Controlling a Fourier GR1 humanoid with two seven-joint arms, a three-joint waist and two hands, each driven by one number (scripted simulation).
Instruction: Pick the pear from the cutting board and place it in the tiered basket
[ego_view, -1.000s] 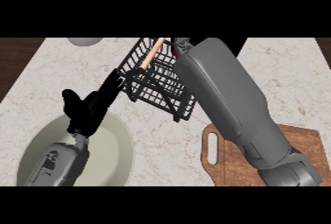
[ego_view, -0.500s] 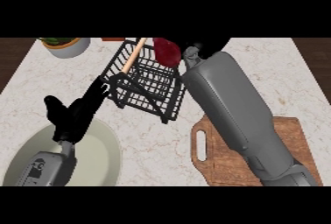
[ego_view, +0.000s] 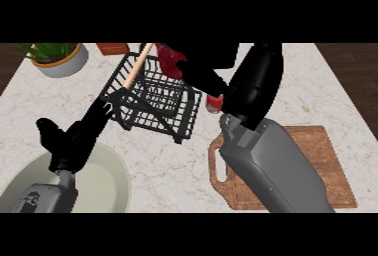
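Your right hand (ego_view: 203, 75) is out over the far right part of the black wire tiered basket (ego_view: 159, 102), its fingers curled round a red, rounded fruit, which I take for the pear (ego_view: 171, 60); a red patch also shows below the hand at the basket's right edge. The brown wooden cutting board (ego_view: 325, 165), near right, shows no fruit on its bare part, though the grey forearm covers much of it. Expect the pear to be light, hard and smooth-skinned, so it may slip; it is best held across its broad belly, not the narrow neck. Lower it well inside the wire walls before you let go. Your left hand (ego_view: 70, 140) rests with fingers straight at the basket's left, above the pale round plate (ego_view: 111, 175).
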